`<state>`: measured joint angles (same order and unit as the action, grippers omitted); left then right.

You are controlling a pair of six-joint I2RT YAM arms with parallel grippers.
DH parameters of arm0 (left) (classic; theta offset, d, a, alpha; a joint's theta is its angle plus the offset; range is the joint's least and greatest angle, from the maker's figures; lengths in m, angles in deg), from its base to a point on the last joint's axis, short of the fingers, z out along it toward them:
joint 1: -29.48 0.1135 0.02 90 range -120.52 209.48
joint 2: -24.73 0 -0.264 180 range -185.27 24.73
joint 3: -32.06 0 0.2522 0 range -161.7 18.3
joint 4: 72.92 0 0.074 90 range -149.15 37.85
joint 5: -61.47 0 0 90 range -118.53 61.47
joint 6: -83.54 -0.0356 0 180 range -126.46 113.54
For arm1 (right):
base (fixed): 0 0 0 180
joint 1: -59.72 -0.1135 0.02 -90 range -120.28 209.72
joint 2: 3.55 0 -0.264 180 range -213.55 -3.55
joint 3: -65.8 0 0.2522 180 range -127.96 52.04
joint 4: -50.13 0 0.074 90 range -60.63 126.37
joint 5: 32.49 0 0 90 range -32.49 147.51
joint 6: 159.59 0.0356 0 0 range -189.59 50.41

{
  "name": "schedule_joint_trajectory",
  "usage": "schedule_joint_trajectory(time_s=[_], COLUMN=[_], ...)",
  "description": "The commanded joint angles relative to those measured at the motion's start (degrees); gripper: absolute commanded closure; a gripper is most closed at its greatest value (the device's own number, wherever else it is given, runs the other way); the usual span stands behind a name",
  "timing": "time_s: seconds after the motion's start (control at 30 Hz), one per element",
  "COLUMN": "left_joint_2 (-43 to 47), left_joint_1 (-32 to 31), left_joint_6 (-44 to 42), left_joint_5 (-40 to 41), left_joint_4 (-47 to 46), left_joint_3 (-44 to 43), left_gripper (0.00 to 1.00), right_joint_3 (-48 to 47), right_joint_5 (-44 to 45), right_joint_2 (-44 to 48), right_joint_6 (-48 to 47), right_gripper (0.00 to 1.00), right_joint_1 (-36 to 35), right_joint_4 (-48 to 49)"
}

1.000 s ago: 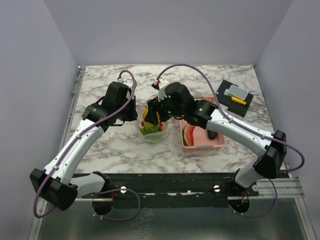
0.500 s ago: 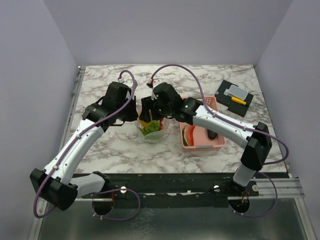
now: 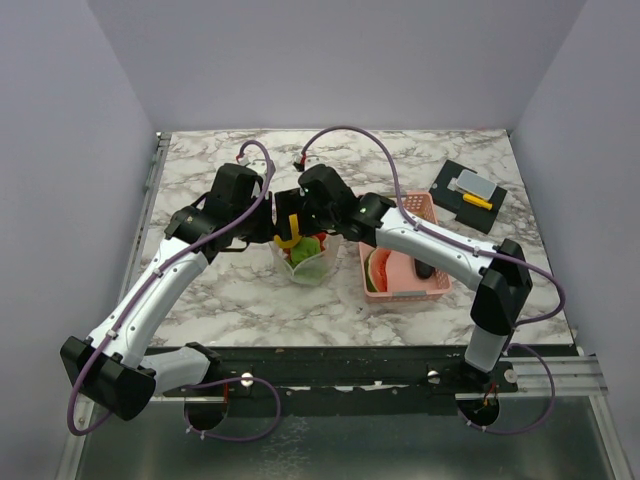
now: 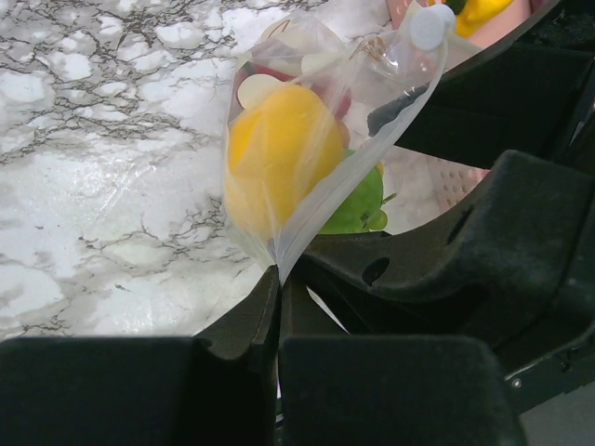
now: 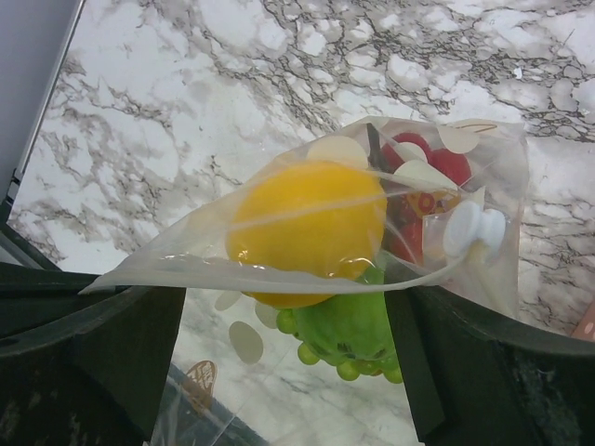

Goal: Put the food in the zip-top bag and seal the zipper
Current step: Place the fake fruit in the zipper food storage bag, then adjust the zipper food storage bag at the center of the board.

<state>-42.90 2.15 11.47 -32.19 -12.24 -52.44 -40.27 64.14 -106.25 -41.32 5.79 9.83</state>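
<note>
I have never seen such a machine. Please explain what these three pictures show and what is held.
Two robot arms stand at a marble table. One picture looks down from above; the other two come from a camera on each wrist. The left gripper is shut on the edge of a clear bag of toy food. The right gripper is open, a finger at each side of the bag. A pink basket with a watermelon slice and a black mat also lie there.
</note>
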Motion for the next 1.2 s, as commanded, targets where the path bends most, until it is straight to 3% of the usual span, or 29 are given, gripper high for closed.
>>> schedule_joint_trajectory(time_s=[0.0,0.43,0.67,0.93,1.17], left_joint_2=[0.0,-0.7,-1.1,-1.2,-1.8], left_joint_1=[0.3,0.3,0.3,0.2,0.3], left_joint_6=[-0.3,-0.3,-0.3,0.3,0.3], left_joint_5=[-0.7,0.0,-0.1,-1.6,-0.8], left_joint_4=[1.0,0.7,0.5,-0.1,-2.5], left_joint_3=[-0.4,-0.6,-0.7,-0.8,2.6], left_gripper=[1.00,1.00,1.00,1.00,1.00], right_joint_3=[-0.4,1.9,3.1,8.4,16.9], right_joint_5=[2.0,3.1,9.5,19.6,20.6], right_joint_2=[0.5,12.1,19.5,25.3,29.4], right_joint_6=[0.6,-1.7,-2.8,-0.9,1.3], right_gripper=[0.07,0.07,0.08,0.10,0.10], right_joint_1=[-0.4,-0.3,-0.3,1.5,4.4], right_joint_4=[0.8,-2.9,-10.1,-19.4,-20.3])
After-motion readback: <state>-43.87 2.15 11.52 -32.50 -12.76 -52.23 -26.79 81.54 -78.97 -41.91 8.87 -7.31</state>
